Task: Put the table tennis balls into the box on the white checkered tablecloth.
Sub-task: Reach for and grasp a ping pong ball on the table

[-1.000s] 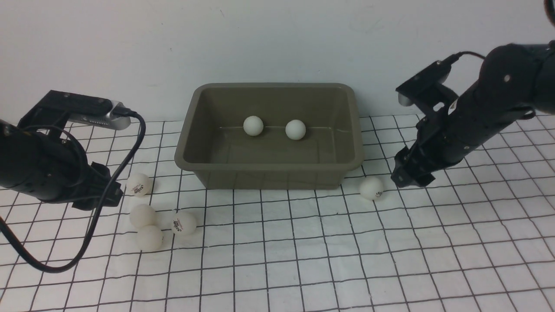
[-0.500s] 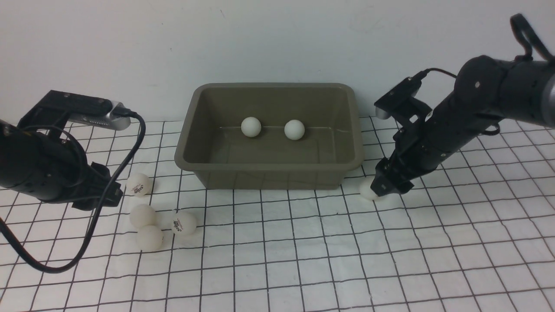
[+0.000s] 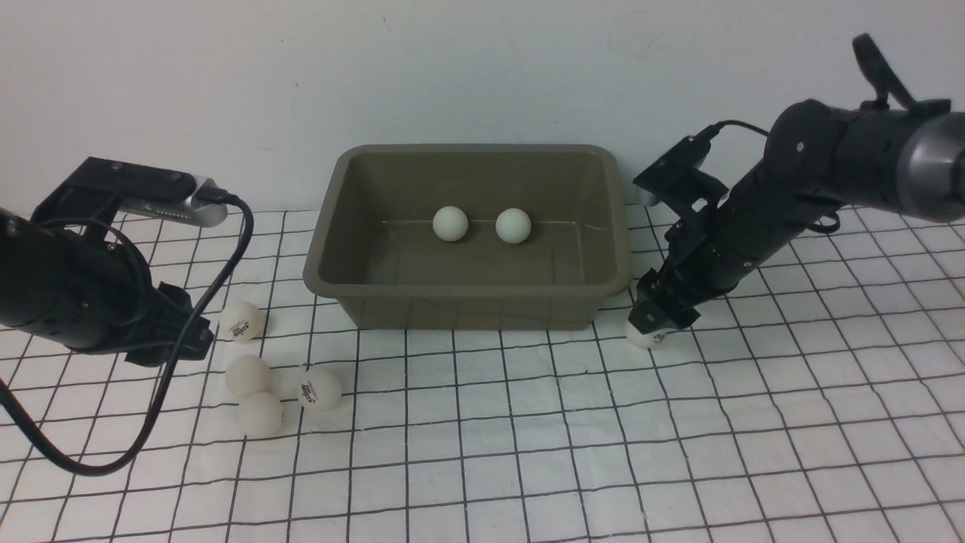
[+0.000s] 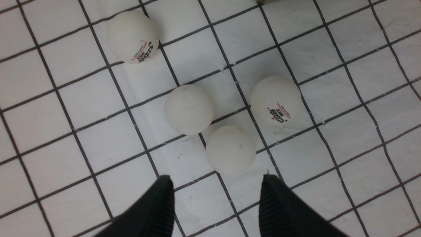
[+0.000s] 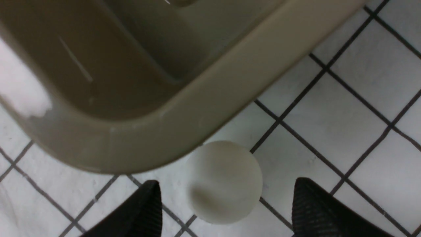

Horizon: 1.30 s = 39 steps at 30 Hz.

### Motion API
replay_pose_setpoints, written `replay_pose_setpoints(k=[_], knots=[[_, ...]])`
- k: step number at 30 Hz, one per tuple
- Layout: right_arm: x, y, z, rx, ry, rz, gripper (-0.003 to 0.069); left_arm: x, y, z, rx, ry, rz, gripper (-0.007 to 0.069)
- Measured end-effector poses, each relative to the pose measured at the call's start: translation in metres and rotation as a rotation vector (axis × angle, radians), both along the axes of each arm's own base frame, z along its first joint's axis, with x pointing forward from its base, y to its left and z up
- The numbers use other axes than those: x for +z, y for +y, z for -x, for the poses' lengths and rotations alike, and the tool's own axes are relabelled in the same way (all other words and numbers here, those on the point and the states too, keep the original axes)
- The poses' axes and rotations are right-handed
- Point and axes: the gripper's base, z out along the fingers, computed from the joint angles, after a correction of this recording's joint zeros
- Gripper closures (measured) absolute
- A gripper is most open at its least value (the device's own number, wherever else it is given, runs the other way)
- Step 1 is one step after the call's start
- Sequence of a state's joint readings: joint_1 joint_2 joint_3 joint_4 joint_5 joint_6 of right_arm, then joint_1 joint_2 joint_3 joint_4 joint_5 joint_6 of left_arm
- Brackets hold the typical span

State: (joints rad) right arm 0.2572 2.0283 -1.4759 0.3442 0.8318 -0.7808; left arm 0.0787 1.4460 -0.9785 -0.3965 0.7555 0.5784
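The olive-green box (image 3: 467, 290) stands at the back middle of the white checkered tablecloth (image 3: 528, 452) with two table tennis balls (image 3: 450, 224) (image 3: 513, 225) inside. Another ball (image 3: 642, 336) (image 5: 224, 181) lies by the box's front right corner (image 5: 184, 108). My right gripper (image 3: 657, 317) (image 5: 227, 191) is open right over it, a finger on each side, not touching. Several balls (image 3: 243, 321) (image 3: 249, 375) (image 3: 260, 413) (image 3: 320, 388) lie at the front left. My left gripper (image 4: 217, 194) hangs open above that cluster (image 4: 230, 148), holding nothing.
A white wall (image 3: 482, 68) rises right behind the box. The left arm's black cable (image 3: 170, 377) loops down onto the cloth at the left edge. Bare cloth stretches across the front and right.
My right arm has moved left and down, bringing its open gripper over the ball by the box corner. One ball inside the box has rolled a little to the right. The left arm is still.
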Motion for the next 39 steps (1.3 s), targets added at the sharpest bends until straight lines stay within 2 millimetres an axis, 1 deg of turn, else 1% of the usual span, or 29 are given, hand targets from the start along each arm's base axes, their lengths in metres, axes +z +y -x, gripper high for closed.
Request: replay_pose_setpoints(k=[3,4,5,7,10,15,18,21,22,29,32,33,36,39], knots=[[-0.004,0.001,-0.003,0.0,0.003,0.001,0.0179,0.0,0.0,0.0,-0.001,0.0,0.0,0.03],[-0.009,0.002,-0.006,0.001,0.013,0.003,0.0179,0.0,0.0,0.0,-0.002,0.0,-0.001,0.03],[-0.009,0.002,-0.006,0.001,0.013,0.003,0.0179,0.0,0.0,0.0,-0.002,0.0,-0.001,0.03],[-0.017,0.002,-0.009,0.001,0.03,0.006,0.0179,0.0,0.0,0.0,-0.002,-0.001,-0.001,0.03],[-0.024,0.003,-0.011,0.001,0.045,0.009,0.0179,0.0,0.0,0.0,-0.002,-0.001,-0.001,0.03],[-0.03,0.006,-0.014,-0.006,0.076,-0.013,0.0179,0.0,0.0,0.0,-0.002,-0.001,-0.001,0.03],[-0.031,0.008,-0.014,-0.003,0.08,-0.015,0.0213,0.0,0.0,0.0,-0.002,-0.001,-0.001,0.03],[-0.03,0.009,-0.014,0.003,0.084,-0.015,0.0291,0.0,0.0,0.0,-0.002,0.0,0.0,0.03],[-0.031,0.009,-0.013,0.003,0.086,-0.014,0.03,0.0,0.0,0.0,-0.002,0.0,0.0,0.03],[-0.03,0.008,-0.009,0.029,0.129,0.011,0.0299,0.0,0.0,0.0,-0.003,0.001,0.0,0.03],[-0.027,0.004,-0.005,0.043,0.164,0.059,0.0299,0.0,0.0,0.0,-0.003,0.001,0.0,0.03],[-0.022,0.0,-0.002,0.036,0.173,0.087,0.0299,0.0,0.0,0.0,-0.003,0.001,0.0,0.03],[0.0,-0.014,0.001,-0.034,0.162,0.156,0.0299,0.0,0.0,0.0,-0.003,0.001,0.0,0.03],[0.034,-0.028,0.005,-0.094,0.087,0.186,0.0299,0.0,0.0,0.0,-0.003,0.002,0.0,0.03]])
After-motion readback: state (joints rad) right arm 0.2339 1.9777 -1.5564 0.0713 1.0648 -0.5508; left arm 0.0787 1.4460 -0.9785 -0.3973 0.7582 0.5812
